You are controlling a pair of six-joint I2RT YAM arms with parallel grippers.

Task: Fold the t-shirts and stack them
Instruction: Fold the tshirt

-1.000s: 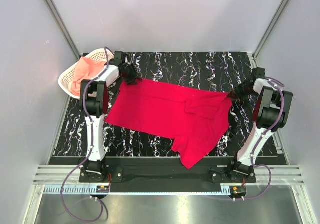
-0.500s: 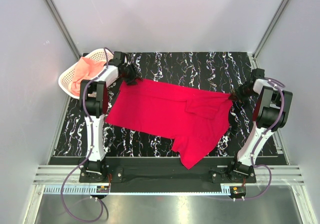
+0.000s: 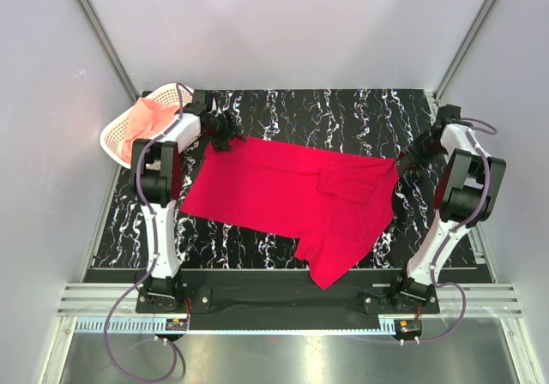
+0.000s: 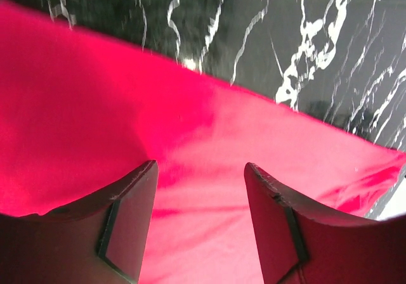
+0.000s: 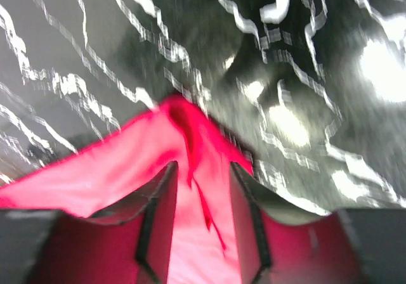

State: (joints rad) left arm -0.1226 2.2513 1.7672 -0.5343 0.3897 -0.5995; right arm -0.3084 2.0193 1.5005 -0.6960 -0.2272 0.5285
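Note:
The crimson red t-shirt lies spread flat across the black marbled table, with one sleeve folded in near its right end. My left gripper hovers over the shirt's far left corner, open, with only red cloth showing below the gap. At the shirt's far right corner my right gripper stands open, and the pointed cloth corner lies loose under and between its fingers. The salmon-pink t-shirt is bunched in the basket.
A white lattice basket sits at the table's far left edge, beside the left arm. Grey walls enclose the table on three sides. The arm bases stand on a black rail at the near edge.
My right gripper has gone from shut to open, letting go of the shirt's right corner. My left gripper has opened wider. Both grippers have drawn slightly away from the cloth.

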